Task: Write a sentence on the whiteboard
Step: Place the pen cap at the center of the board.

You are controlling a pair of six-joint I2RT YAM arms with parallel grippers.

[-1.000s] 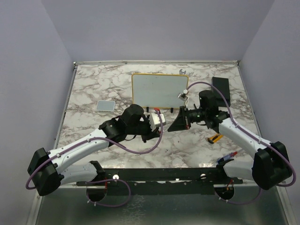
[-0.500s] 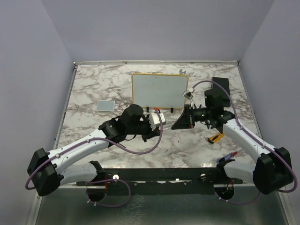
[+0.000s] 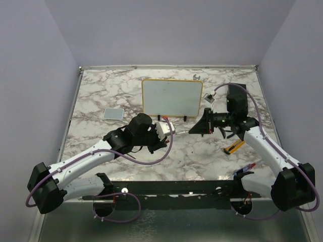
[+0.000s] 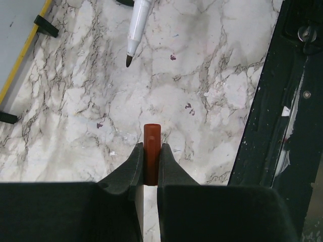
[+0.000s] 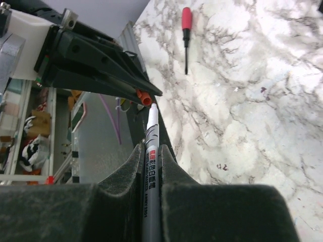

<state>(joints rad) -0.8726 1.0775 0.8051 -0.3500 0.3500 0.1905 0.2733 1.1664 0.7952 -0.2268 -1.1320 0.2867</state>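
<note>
You are working two grippers, and each is pinching one thing. Your left gripper (image 4: 150, 154) is clamping one red cap (image 4: 152, 133) between its jaws. Your right gripper (image 5: 151, 151) is squeezing one marker (image 5: 152, 121), whose bare dark tip is pointing toward the cap, near it but not touching. The one whiteboard (image 3: 172, 97) is standing upright at the back middle of the marble table (image 3: 101, 91), beyond both grippers. One grey pad (image 3: 113, 113) is lying to its left. One red-handled screwdriver (image 5: 186, 30) is lying on the table.

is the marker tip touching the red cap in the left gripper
Apart. The left wrist view shows a stretch of bare marble tabletop between the tip of the marker and the red cap pinched in the left gripper.
</note>
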